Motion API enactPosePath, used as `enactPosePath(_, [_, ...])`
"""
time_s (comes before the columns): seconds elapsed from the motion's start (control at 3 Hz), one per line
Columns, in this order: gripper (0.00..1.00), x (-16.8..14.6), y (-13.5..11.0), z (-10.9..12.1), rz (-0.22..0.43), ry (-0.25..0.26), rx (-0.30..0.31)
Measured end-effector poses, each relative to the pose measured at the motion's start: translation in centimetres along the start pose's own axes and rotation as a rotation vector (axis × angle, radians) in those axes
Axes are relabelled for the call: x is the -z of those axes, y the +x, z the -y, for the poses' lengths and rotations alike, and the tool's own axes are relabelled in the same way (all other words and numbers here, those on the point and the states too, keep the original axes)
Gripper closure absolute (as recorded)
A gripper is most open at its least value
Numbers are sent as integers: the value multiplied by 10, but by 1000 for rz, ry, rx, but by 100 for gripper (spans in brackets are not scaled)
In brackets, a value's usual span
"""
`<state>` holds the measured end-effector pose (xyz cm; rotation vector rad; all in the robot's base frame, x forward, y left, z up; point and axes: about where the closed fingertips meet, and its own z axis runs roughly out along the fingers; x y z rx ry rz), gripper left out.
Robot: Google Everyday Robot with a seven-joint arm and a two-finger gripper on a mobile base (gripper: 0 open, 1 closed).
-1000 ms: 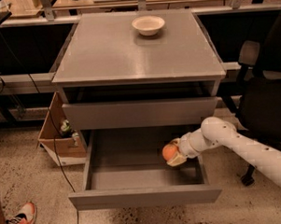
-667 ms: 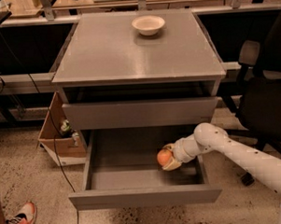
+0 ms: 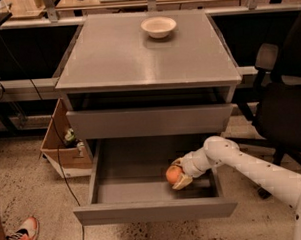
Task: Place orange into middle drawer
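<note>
Orange (image 3: 173, 174) is seen inside the open middle drawer (image 3: 128, 190), toward its right side, near the floor; contact with the floor cannot be told. It is being released by the gripper (image 3: 178, 176), whose fingers are opening around the fruit from the right. Compared with a second ago, orange and gripper are found lower and further left in the drawer. The drawer above (image 3: 150, 121) is kept nearly shut. A white bowl (image 3: 158, 26) is noted, unmoved, on the cabinet top (image 3: 138, 57).
</note>
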<state>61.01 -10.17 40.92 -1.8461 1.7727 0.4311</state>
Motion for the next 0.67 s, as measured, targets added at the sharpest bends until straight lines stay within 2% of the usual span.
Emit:
enactPosePath(0.33, [0,0,0,0,0,0,0])
enactPosePath(0.67, [0,0,0,0,0,0,0])
